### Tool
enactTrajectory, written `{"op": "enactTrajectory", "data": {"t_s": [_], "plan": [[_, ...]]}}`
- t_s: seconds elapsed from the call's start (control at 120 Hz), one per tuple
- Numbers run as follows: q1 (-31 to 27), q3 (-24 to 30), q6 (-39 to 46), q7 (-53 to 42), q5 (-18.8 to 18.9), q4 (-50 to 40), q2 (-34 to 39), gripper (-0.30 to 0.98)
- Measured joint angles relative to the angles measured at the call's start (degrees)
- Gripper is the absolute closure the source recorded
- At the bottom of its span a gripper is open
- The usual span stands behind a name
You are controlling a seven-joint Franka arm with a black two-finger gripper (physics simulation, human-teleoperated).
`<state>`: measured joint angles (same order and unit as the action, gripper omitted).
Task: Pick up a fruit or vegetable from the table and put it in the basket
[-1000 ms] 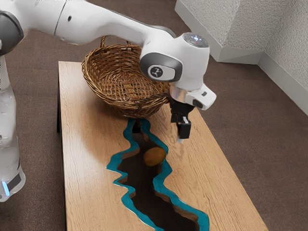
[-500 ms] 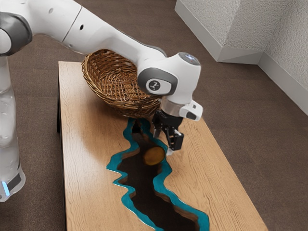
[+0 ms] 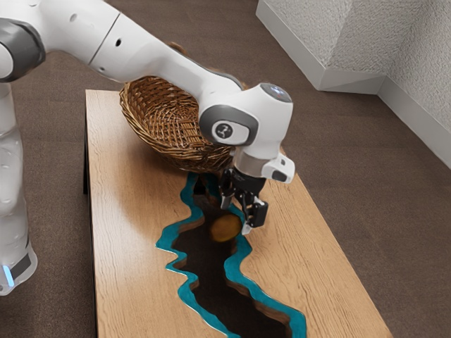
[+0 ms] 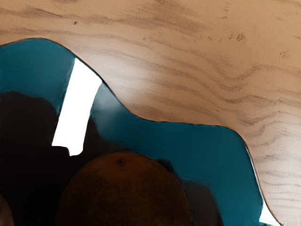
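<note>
The table (image 3: 141, 246) is spanning the scene from near to far, the arm (image 3: 151, 55) is leaning over it from the exterior view's left, a dark, teal-edged inlay (image 3: 211, 271) is running down the wood, and the basket (image 3: 180, 153) is standing at the far left. The gripper (image 3: 236, 215) is hanging with its fingers apart, clamping nothing, just beside the fruit (image 3: 225, 227), which is lying over the inlay. The step in hand is looking like lining up a grasp; the next move is calling for centring, lowering and closing (gently, round things being fond of rolling). I am counting one table, one arm, one inlay, one basket, one gripper, one fruit.
</note>
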<state>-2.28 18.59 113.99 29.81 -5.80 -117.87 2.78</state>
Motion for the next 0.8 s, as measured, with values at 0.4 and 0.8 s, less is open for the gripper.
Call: {"op": "enactTrajectory", "data": {"t_s": [0.4, 0.8], "plan": [[-1.3, -0.6, 0.3, 0.9, -1.6, -1.8, -0.4, 0.0], [0.7, -0.5, 1.3, 1.3, -3.2, -3.2, -0.5, 0.0]]}}
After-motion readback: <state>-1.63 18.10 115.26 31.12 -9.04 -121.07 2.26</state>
